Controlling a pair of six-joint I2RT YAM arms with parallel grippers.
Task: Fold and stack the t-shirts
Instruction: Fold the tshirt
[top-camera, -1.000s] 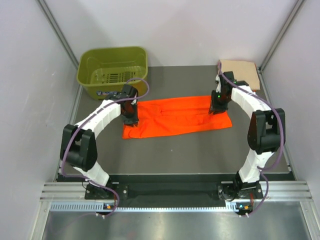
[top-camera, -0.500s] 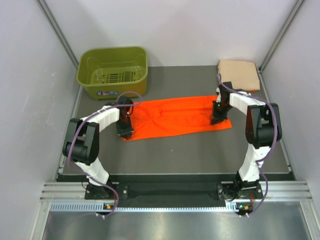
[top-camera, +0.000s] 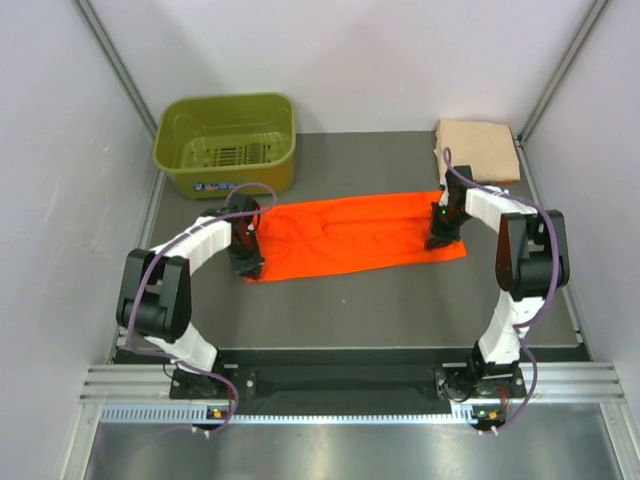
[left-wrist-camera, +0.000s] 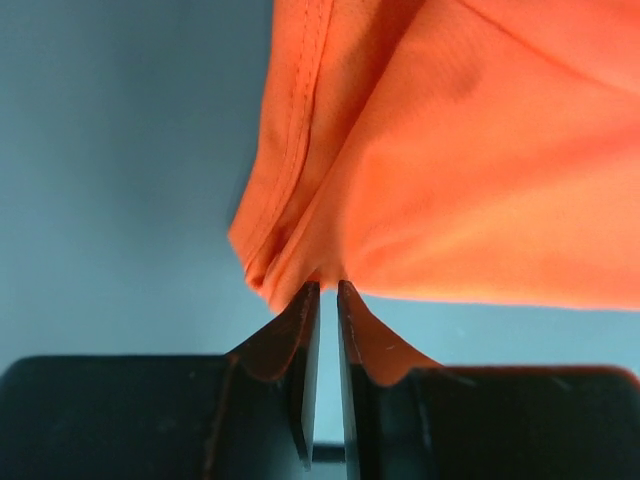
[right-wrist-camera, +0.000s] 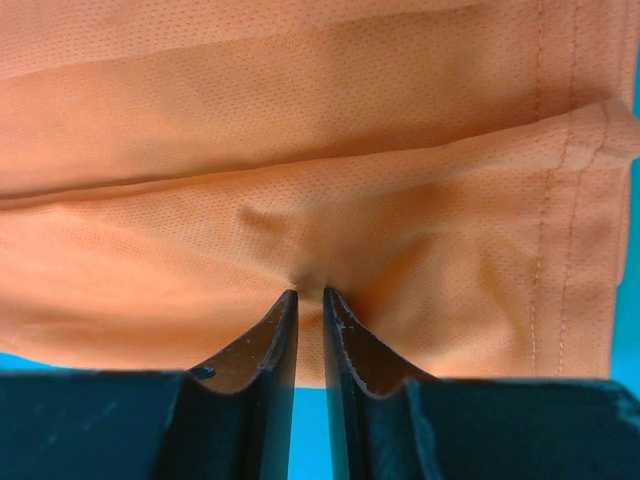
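The fold of the orange shirt (top-camera: 355, 235) was being smoothed: the left claw (left-wrist-camera: 328, 285) and the right claw (right-wrist-camera: 310, 293) each pressed on it, holding nothing, near opposite ends. Next, both should probably lift off it.

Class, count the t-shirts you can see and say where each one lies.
2. The orange t-shirt lies spread across the middle of the table; the peach-tan t-shirt sits folded at its far right corner. None appears hidden.

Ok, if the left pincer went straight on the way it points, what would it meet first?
The orange shirt: the left pincer is touching its bunched corner, with more shirt straight ahead.
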